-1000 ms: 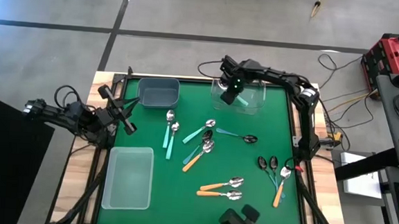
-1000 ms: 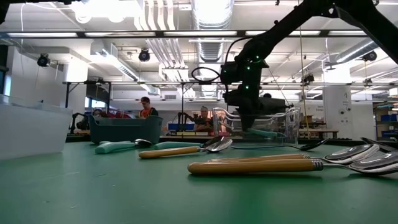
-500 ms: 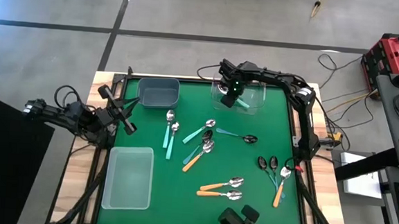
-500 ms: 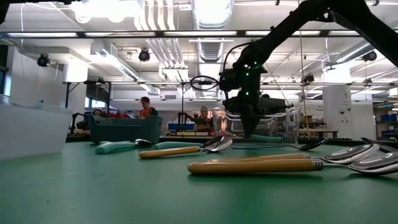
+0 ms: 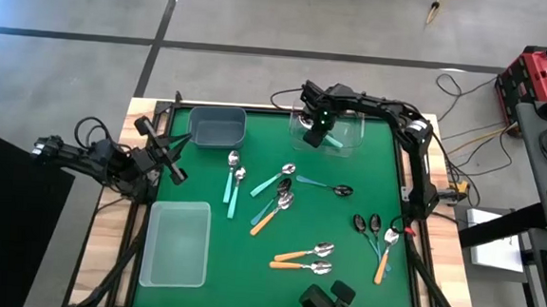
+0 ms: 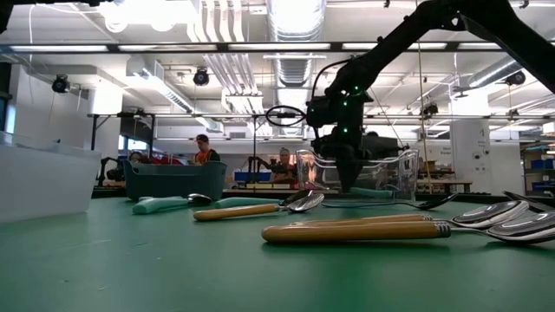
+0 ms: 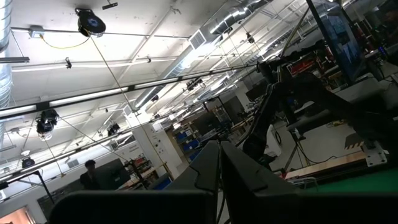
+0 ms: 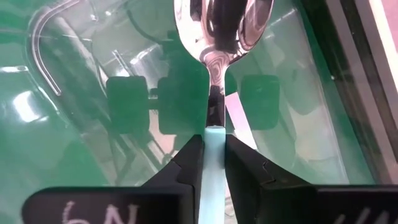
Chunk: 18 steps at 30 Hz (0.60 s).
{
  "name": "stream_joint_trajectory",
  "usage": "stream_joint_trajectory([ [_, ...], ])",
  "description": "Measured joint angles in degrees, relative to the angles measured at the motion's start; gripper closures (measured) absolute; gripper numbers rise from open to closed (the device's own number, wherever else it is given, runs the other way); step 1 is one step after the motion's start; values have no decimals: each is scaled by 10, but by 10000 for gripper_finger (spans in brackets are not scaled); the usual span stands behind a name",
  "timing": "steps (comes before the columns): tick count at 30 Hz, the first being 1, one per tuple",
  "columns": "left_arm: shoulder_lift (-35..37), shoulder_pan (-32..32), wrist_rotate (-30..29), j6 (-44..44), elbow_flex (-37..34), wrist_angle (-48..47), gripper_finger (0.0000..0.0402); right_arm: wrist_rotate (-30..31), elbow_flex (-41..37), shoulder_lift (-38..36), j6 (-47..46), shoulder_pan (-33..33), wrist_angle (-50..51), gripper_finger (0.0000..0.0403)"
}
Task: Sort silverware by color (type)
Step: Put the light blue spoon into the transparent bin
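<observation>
Silverware lies scattered over the green table (image 5: 248,266): small spoons with orange, teal and thin light-blue handles, none of them stacked deep. One teal-handled spoon (image 8: 214,74) is up in our right pincer (image 8: 212,155), whose fingers (image 8: 186,163) press its handle from both sides just behind the neck, the shiny bowl pointing forward. That pincer hangs low inside the clear bin (image 5: 337,131) at the far edge of the table, so we judge this spoon is about to be let go there.

Our left pincer (image 5: 171,162) waits closed and empty at the left edge, near the blue-grey bin (image 5: 218,124). A pale frosted bin (image 5: 176,245) sits nearer the front on that side.

We judge these spoons to be light and stiff. The polished bowls look slippery and rounded, a poor place to pinch. The handles are straighter and duller, so we would take each one across the handle, around its middle, where it should balance and not swing. Lying flat on the mat, a thin handle leaves little room under it, so the fingertips need to come down close on either side. The orange pair (image 5: 303,259) lie nearly touching, and the dark spoons (image 5: 368,223) by the right edge overlap; there we would pick the outermost handle first.
</observation>
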<state>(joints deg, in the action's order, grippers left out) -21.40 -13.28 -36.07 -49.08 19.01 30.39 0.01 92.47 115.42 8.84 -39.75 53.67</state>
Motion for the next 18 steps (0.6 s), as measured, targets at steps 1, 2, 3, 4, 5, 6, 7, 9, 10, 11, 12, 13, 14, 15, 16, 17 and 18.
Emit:
stream_joint_trajectory([
  [1,0,0,0,0,0,0,401,0,0,0,0,0,0,344],
  [2,0,0,0,0,0,0,401,0,0,0,0,0,0,336],
  [3,0,0,0,0,0,0,401,0,0,0,0,0,0,328],
  [4,0,0,0,0,0,0,401,0,0,0,0,0,0,322],
  [5,0,0,0,0,0,0,401,0,0,0,0,0,0,316],
  [6,0,0,0,0,0,0,401,0,0,0,0,0,0,311],
  [7,0,0,0,0,0,0,401,0,0,0,0,0,0,307],
  [9,0,0,0,0,0,0,401,0,0,0,-2,0,-1,302],
  [10,0,0,0,0,0,0,401,0,0,0,-2,0,-1,300],
  [11,0,0,0,0,0,0,401,1,0,0,-2,0,0,298],
  [12,0,0,0,0,0,0,401,2,0,-1,-3,0,0,298],
  [13,0,0,0,0,0,0,401,2,1,-4,-6,0,2,298],
  [14,0,0,0,0,0,0,401,2,3,-6,-12,0,7,299],
  [15,0,0,0,0,0,0,401,4,8,-9,-17,0,13,301],
  [16,0,0,0,0,0,0,401,5,12,-14,-23,0,16,304],
  [17,0,0,0,0,0,0,401,6,15,-18,-33,0,19,308],
  [18,0,0,0,0,0,0,401,5,17,-23,-47,0,22,314],
])
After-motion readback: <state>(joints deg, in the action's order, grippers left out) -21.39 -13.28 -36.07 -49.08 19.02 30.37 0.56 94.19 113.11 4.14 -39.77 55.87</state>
